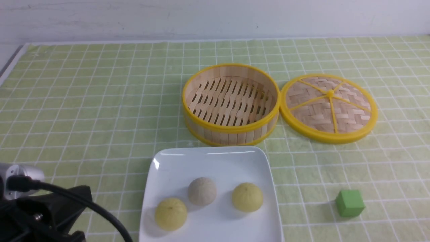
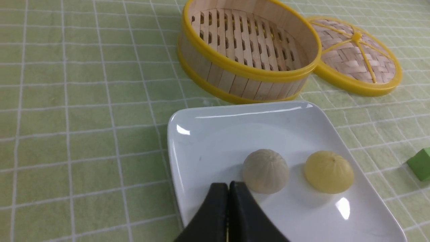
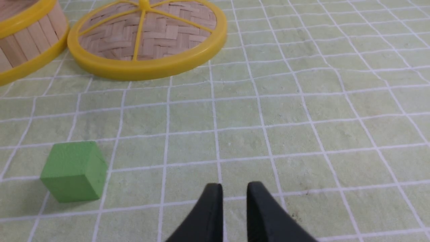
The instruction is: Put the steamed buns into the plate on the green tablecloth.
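On the plate (image 1: 215, 161) sit three steamed buns (image 1: 202, 191); left gripper (image 2: 228, 188) closed and empty, right gripper (image 3: 234, 190) slightly parted.

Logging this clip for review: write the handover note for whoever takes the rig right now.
Left gripper: shut, empty, above the tablecloth left of the plate.
Right gripper: slightly open, empty, above bare tablecloth near the green cube.
White square plate holds all three buns: yellow, greyish, yellow.
Steamer basket is empty, lid beside it.
Done: buns plated. Left: nothing visible.
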Controlling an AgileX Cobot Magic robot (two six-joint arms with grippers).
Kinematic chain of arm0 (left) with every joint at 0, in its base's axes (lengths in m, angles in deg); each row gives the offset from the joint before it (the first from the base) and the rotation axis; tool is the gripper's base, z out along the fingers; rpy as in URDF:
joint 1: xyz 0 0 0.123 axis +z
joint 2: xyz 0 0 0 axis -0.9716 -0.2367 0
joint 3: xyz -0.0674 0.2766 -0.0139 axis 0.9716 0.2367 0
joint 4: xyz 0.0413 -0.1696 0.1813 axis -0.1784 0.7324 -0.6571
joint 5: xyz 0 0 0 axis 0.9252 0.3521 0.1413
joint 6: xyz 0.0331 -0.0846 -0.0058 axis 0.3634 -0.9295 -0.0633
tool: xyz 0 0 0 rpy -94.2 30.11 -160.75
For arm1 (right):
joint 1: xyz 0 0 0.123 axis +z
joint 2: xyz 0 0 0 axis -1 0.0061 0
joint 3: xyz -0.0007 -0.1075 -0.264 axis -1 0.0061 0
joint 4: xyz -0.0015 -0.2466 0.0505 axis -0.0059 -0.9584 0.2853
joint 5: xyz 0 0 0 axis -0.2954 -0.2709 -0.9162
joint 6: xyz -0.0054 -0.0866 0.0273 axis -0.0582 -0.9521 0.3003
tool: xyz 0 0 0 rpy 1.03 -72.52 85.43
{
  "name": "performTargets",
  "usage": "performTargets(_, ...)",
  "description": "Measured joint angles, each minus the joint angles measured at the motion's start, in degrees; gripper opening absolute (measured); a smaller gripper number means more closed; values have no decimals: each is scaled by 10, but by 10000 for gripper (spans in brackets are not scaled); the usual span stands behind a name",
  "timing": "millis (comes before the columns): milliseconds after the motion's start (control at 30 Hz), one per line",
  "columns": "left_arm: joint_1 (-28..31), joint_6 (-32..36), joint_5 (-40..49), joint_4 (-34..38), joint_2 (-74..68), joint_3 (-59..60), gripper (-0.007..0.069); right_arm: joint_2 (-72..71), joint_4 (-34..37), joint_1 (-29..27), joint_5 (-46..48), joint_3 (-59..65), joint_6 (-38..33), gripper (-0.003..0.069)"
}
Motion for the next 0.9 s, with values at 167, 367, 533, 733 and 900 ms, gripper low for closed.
performTargets(167,0,-6,3,1,0,0,34,0,0,0,0,0,0,144)
performTargets(367,28,65,14,55,22,37,36,0,0,0,0,0,0,153)
performTargets(533,145,182,15,128,125,106,36,0,0,0,0,0,0,165)
performTargets(733,292,274,22,159,260,173,41,0,0,0,0,0,0,175)
performTargets(900,374,289,22,161,276,214,48,0,0,0,0,0,0,182)
